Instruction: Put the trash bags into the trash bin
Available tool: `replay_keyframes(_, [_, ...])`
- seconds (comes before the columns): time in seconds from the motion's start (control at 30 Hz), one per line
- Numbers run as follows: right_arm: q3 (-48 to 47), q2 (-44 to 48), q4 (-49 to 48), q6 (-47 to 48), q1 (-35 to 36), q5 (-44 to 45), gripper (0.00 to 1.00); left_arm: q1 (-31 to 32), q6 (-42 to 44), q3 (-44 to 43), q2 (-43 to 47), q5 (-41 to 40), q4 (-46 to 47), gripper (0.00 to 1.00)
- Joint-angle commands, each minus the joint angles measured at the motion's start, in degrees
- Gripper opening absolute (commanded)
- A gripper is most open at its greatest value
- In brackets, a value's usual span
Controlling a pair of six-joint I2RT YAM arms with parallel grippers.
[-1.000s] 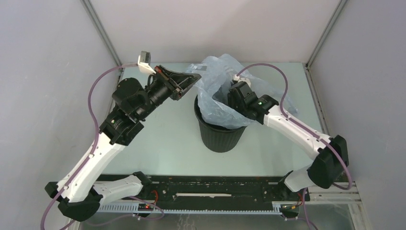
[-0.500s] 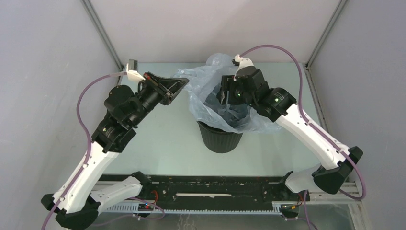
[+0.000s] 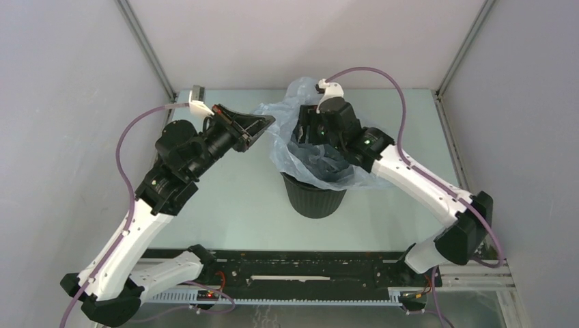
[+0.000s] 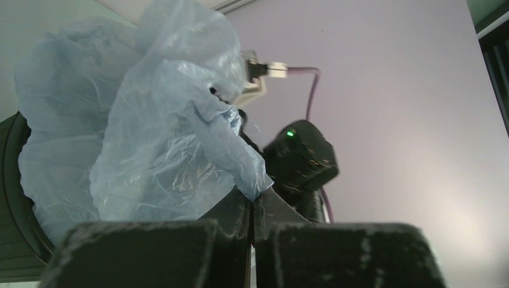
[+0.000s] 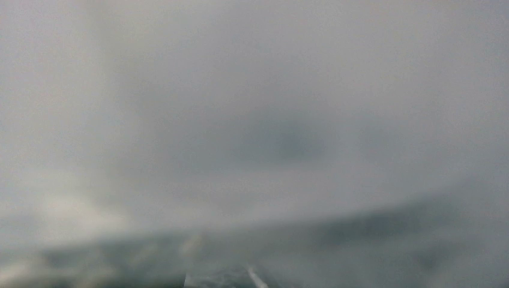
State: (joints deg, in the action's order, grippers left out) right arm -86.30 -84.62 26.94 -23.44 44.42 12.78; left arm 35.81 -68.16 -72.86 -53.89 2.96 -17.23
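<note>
The pale blue translucent trash bag [image 3: 283,147] is draped over the rim of the black ribbed trash bin [image 3: 314,197], its mouth spread wide above it. My left gripper [image 3: 266,121] is shut on the bag's left corner and holds it up to the left of the bin. In the left wrist view the film [image 4: 162,138] is pinched between my closed fingertips [image 4: 246,207], with the bin [image 4: 9,204] at the left edge. My right gripper [image 3: 308,133] points down into the bag's mouth, its fingers open and in plain view. The right wrist view shows only blurred grey film [image 5: 252,120].
The bin stands mid-table on the pale green table [image 3: 232,198]. Grey enclosure walls and metal posts [image 3: 147,51] close in the back and sides. The right arm's wrist [image 4: 300,159] shows behind the bag in the left wrist view.
My right gripper rose out of the bin and shifted left inside the bag's mouth. My left gripper drew the bag corner out to the left, then eased back slightly.
</note>
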Motion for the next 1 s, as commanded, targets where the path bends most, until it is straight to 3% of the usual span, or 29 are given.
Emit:
replay_keyframes(0.0, [3.5,-3.2,-8.3,-0.2,-0.5,3.2,0.72,-0.2,-1.0,0.9,0.4,1.3,2.3,0.00])
replay_keyframes(0.13, [7.7,-3.9,-9.1,0.2,-0.3,3.1,0.58,-0.3,-0.6,0.6,0.2,1.5,2.5,0.00])
replay_keyframes(0.23, [11.4,-3.7,-10.0,0.3,-0.2,2.1,0.53,-0.2,0.3,0.2,0.0,1.2,2.4,0.00])
replay_keyframes(0.47, [12.4,-8.3,-4.4,0.4,-0.8,4.2,0.58,-2.2,3.2,-2.2,-2.0,0.4,0.7,0.00])
replay_keyframes(0.7, [14.2,-9.1,1.5,0.8,-1.5,-1.6,0.60,-8.1,12.5,-4.1,-5.6,1.4,-3.7,0.00])
replay_keyframes(0.83, [10.2,-4.8,4.7,2.4,-2.0,-9.3,0.64,-10.9,17.2,-3.0,-6.1,4.2,-3.8,0.00])
replay_keyframes(0.97, [0.7,-3.2,15.5,2.1,-2.0,-12.2,0.69,-10.9,19.9,-1.5,-6.0,9.1,-3.3,0.00])
